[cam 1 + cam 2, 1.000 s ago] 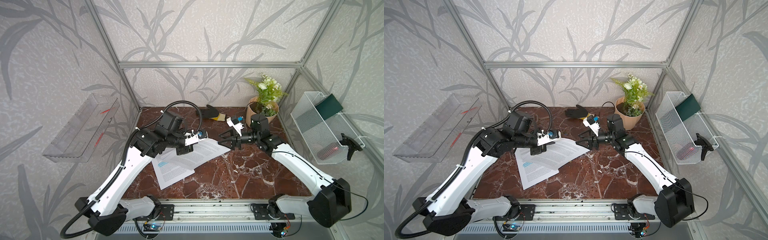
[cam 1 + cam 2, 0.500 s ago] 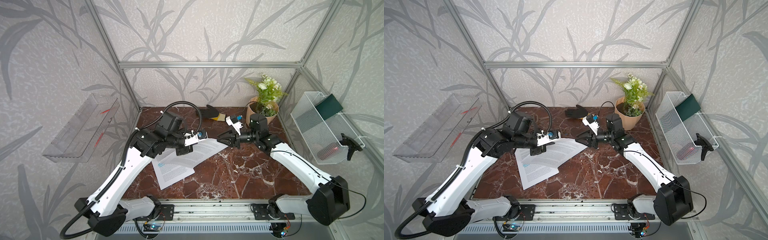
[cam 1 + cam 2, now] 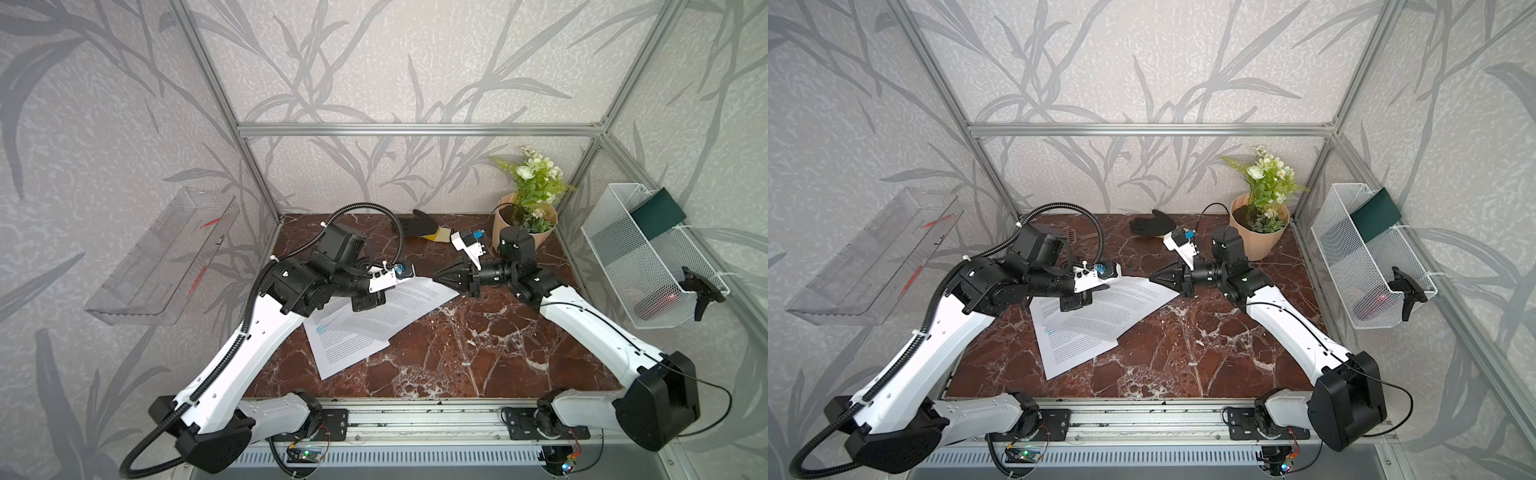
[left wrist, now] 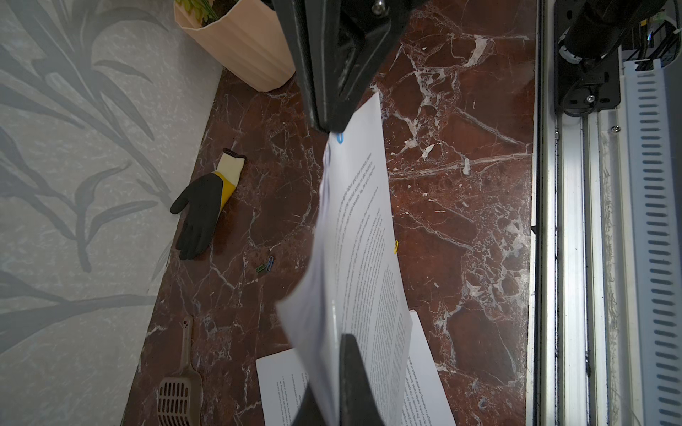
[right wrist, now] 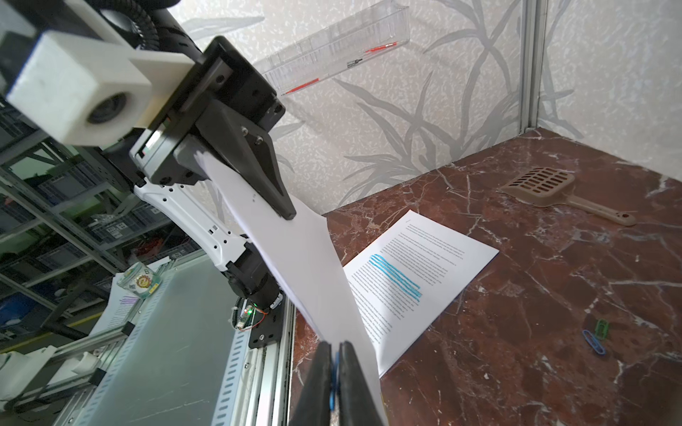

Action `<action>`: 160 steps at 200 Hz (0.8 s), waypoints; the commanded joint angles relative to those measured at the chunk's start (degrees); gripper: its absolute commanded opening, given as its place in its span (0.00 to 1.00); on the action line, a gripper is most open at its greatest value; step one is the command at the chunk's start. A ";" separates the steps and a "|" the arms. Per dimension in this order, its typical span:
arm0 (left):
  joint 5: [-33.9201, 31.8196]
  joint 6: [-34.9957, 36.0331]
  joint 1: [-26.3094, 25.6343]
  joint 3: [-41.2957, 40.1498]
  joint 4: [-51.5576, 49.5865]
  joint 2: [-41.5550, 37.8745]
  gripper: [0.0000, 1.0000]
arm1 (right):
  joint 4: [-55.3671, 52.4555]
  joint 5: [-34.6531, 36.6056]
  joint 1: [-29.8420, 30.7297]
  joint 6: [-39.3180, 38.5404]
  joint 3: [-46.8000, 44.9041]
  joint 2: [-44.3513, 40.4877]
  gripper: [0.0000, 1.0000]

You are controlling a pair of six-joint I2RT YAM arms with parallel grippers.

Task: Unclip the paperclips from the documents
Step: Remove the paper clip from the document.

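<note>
Lies open from 3 to 6 o'clock over the bare table (image 3: pixel 478 357). Barred across the centre by a sheet (image 3: pixel 415 297), stretched from the clamped left gripper (image 5: pixel 280 212) to the right gripper (image 3: pixel 438 275) pinching its blue clip (image 4: pixel 339 137). Crowded along the back: scoop (image 5: pixel 538 184) at 11, glove (image 3: pixel 417 224) at 12, flower pot (image 3: pixel 1262 245) at 1. Littered with flat papers (image 3: pixel 345 353) at 8, loose clips (image 4: pixel 267 262) before the glove.

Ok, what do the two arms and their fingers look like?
Both have white shells, black joints and black tapered fingers, with a white camera block on each wrist. The left arm carries a thick black corrugated hose; the right arm has only a thin black cable.
</note>
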 commanded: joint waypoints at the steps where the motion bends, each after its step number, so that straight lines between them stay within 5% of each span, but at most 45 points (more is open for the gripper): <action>1: 0.20 0.85 0.04 -0.44 0.12 -0.92 0.00 | 1.12 -1.16 0.34 1.03 -0.34 -1.03 0.04; 57: -0.11 1.09 0.02 -0.44 -0.04 -0.65 0.00 | 0.43 -0.42 -0.57 0.61 -0.38 -1.53 0.00; 160: -0.32 1.99 0.07 1.05 0.51 1.10 0.00 | 12.14 -1.13 -6.18 11.75 -3.22 -3.79 0.00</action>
